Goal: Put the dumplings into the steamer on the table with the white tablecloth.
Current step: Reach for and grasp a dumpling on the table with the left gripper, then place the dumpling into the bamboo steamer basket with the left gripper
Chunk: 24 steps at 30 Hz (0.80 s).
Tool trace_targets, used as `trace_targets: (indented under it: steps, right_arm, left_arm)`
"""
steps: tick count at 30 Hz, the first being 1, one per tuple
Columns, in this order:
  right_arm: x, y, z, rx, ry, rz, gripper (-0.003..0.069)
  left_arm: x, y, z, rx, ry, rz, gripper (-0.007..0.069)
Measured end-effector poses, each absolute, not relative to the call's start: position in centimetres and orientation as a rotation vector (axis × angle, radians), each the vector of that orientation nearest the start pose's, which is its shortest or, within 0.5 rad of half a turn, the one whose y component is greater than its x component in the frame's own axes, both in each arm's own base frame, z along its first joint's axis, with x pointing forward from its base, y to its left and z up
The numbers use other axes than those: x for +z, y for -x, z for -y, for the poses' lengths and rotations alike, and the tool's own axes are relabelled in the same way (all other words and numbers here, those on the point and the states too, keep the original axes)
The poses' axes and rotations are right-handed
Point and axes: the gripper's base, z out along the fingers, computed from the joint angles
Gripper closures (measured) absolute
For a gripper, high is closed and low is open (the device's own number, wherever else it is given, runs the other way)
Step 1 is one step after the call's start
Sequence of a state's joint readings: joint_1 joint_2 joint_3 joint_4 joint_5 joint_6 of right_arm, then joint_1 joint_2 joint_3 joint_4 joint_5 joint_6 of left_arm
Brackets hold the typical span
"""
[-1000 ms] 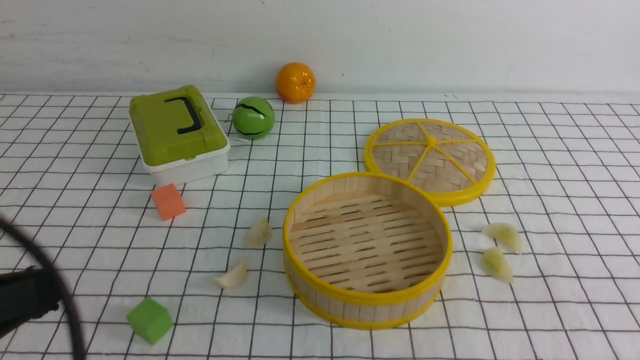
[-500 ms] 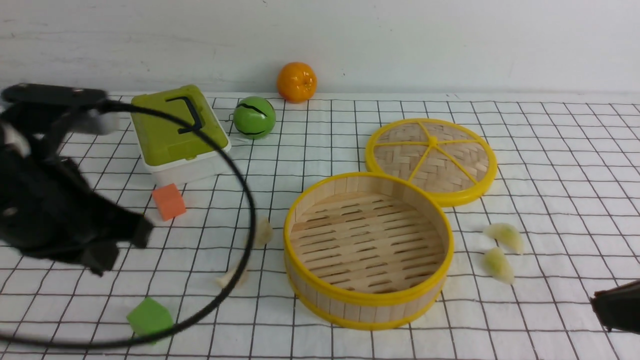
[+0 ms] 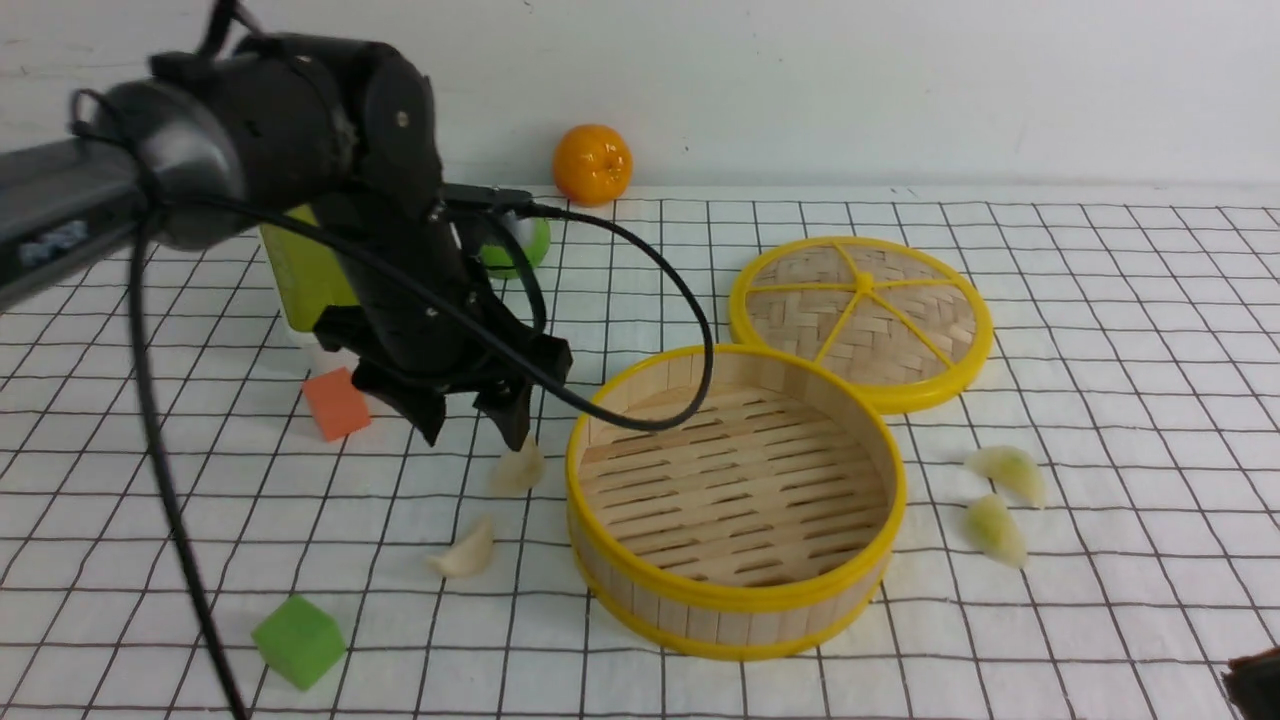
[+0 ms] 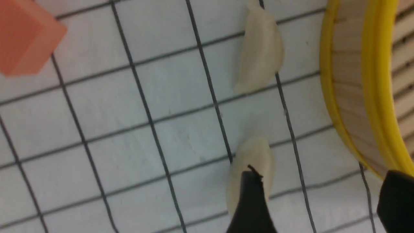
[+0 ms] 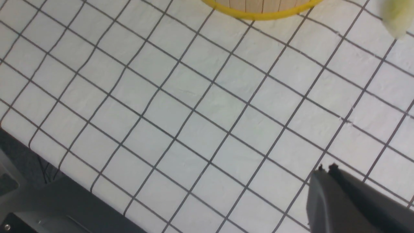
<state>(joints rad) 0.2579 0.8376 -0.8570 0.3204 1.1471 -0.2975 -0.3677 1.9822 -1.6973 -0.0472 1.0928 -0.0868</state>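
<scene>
Beside the steamer (image 3: 730, 625), our left hand (image 3: 475, 435) hangs wide over a white dumpling (image 4: 252, 155) to straddle it; our right hand (image 5: 326, 168) idles closed.

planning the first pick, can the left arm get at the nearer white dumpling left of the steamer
Probably yes. Its fingers hang open above that dumpling with nothing between them. The steamer wall sits close beside the other finger and might get brushed.

Left gripper (image 3: 475, 441) points down, jaws apart; right gripper (image 5: 326, 168) closed.
</scene>
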Motion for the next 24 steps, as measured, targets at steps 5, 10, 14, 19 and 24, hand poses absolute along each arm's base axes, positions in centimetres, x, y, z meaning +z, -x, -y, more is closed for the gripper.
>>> trace_targets:
  steps: [5,10,14,19,24]
  right_arm:
    - [33.2,-11.6,-5.8,0.408,0.661,-2.527,0.0671]
    - [33.2,-11.5,-5.7,0.403,0.643,-2.539,0.0671]
    - [33.2,-11.5,-5.5,0.378,0.643,-2.544,0.0666]
    - [33.1,-11.5,-5.4,0.355,0.645,-2.547,0.0663]
    - [33.2,-11.6,-5.3,0.345,0.641,-2.54,0.0659]
  left_arm:
    - [21.1,-42.6,16.5,-0.101,-0.394,-2.875,0.0131]
    - [18.9,-44.3,17.0,-0.084,-0.399,-2.865,0.013]
    - [17.3,-44.8,17.3,-0.094,-0.386,-2.868,0.0165]
    - [17.2,-44.9,17.3,-0.09,-0.352,-2.873,0.0388]
    - [21.5,-43.9,16.9,-0.073,-0.324,-2.86,0.0389]
